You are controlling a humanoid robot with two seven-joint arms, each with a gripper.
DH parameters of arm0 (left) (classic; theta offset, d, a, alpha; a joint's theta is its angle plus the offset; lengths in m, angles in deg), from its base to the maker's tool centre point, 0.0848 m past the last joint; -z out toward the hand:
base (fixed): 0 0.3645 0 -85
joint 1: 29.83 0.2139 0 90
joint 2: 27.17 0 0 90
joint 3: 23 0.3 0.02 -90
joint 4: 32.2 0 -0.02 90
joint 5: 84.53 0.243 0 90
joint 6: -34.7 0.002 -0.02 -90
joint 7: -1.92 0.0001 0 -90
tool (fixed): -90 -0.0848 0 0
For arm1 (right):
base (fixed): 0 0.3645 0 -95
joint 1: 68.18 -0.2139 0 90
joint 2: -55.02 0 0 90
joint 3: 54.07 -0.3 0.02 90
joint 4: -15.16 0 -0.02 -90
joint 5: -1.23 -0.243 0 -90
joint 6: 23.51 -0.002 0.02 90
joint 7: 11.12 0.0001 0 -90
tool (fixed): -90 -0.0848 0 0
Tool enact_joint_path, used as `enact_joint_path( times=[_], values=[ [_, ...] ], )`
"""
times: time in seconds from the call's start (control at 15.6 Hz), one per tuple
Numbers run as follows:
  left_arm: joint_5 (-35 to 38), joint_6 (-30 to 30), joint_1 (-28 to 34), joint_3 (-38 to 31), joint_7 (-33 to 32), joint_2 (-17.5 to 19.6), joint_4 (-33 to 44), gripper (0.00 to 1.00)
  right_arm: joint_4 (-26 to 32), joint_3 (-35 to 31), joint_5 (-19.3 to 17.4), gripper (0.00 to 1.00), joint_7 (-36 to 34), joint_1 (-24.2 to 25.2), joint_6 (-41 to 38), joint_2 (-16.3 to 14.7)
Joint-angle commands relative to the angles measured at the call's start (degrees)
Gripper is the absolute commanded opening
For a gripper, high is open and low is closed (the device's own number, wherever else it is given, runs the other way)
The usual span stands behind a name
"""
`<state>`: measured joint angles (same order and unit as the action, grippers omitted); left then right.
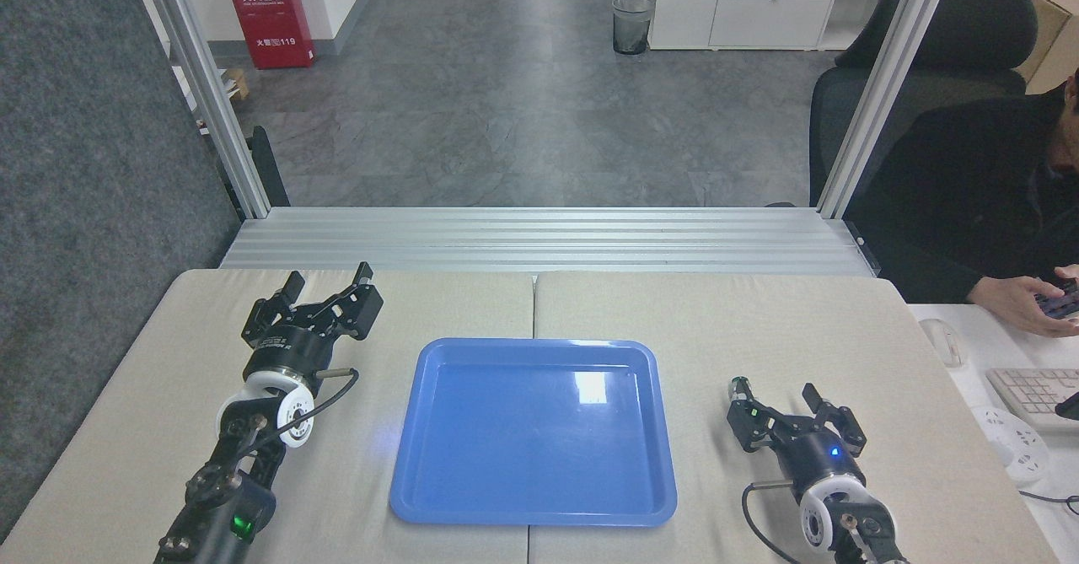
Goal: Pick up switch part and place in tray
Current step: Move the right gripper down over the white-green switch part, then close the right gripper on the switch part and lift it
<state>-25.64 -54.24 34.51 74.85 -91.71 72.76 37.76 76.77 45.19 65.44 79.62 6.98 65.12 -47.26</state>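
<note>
mostly hidden, the switch part (741, 393) lies on the table (691, 311) just right of the tray (533, 433), apart from its rim; only its dark, silver-ringed round end shows, with a speck of green (753, 413) below it, and the rest is covered by the right gripper (782, 408). that gripper sits low over the part with its fingers spread apart, the left finger (742, 419) overlapping the part; whether it touches cannot be told. the tray is one shallow, glossy blue rectangle with rounded corners, a raised rim and a bare floor. the left gripper (324, 282) rests well to the left of the tray, its fingers parted and holding nothing. counted: one switch part, one tray, two grippers. at the right edge a person's hand (1016, 303) holds a phone beside one keyboard (1033, 391).
</note>
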Motion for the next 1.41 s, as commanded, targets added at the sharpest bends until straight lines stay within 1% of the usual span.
enact_joint_path(
  times=[0.0, 0.13, 0.26, 0.32, 0.38, 0.45, 0.64, 0.7, 0.83, 0.9, 0.96, 1.02, 1.09, 1.22, 1.28, 1.34],
  values=[
    [0.0, -0.01, 0.0, 0.06, 0.03, 0.0, 0.0, 1.0, -4.83, 1.99, -0.15, 0.9, 0.05, 0.6, -0.21, 4.47],
    [0.0, -0.01, 0.0, 0.06, 0.03, 0.0, 0.0, 1.0, -6.14, 2.51, -0.15, 0.89, 0.05, 0.51, 0.05, 4.55],
    [0.0, -0.01, 0.0, -0.02, 0.03, 0.0, 0.0, 1.0, -6.41, 2.43, -0.15, 0.89, 0.05, 0.25, 0.14, 6.04],
    [0.0, -0.01, 0.0, -0.02, 0.03, 0.0, 0.0, 1.0, -6.41, 2.52, -0.15, 0.88, 0.05, 0.16, 0.14, 6.4],
    [0.0, -0.01, 0.0, -0.02, 0.03, 0.0, 0.0, 1.0, -6.41, 2.52, -0.15, 0.83, 0.05, 0.07, 0.14, 6.4],
    [0.0, -0.01, 0.0, -0.02, 0.03, 0.0, 0.0, 1.0, -6.41, 2.34, -0.23, 0.67, 0.05, -0.02, 0.05, 6.4],
    [0.0, -0.01, 0.0, 0.06, 0.03, 0.0, 0.0, 1.0, -5.97, 1.38, -0.76, 0.11, 0.05, -0.02, -0.13, 6.22],
    [0.0, -0.01, 0.0, 0.06, 0.03, 0.0, 0.0, 1.0, -5.71, 1.29, -0.93, 0.0, -0.04, -0.1, -0.13, 6.14],
    [0.0, -0.01, 0.0, -0.02, 0.03, 0.0, 0.0, 1.0, -5.01, 1.02, -1.11, 0.0, -0.13, -0.89, 0.13, 6.31],
    [0.0, -0.01, 0.0, -0.02, 0.03, 0.0, 0.0, 1.0, -3.52, -0.02, -1.11, 0.0, -0.39, -1.24, 0.22, 6.31],
    [0.0, -0.01, 0.0, -0.02, 0.03, 0.0, 0.0, 1.0, -0.99, -0.9, -1.11, 0.0, -0.57, -1.25, 1.18, 6.57],
    [0.0, -0.01, 0.0, 0.06, 0.03, 0.0, 0.0, 1.0, 2.61, -0.48, -0.94, 0.0, -0.83, -1.07, 2.76, 6.75],
    [0.0, -0.01, 0.0, -0.02, 0.03, 0.0, 0.0, 1.0, 6.82, 0.31, -0.85, 0.0, -0.83, -1.07, 3.38, 7.62],
    [0.0, -0.01, 0.0, -0.02, 0.03, 0.0, 0.0, 1.0, 12.9, 6.17, -0.67, 0.0, -0.74, -0.9, 3.39, 11.39],
    [0.0, -0.01, 0.0, -0.02, 0.03, 0.0, 0.0, 1.0, 14.67, 9.6, -0.24, 0.0, -0.66, -0.72, 3.39, 12.1],
    [0.0, -0.01, 0.0, -0.02, 0.03, 0.0, 0.0, 1.0, 15.12, 13.2, 0.03, 0.0, -0.66, -0.46, 3.39, 12.46]
  ],
)
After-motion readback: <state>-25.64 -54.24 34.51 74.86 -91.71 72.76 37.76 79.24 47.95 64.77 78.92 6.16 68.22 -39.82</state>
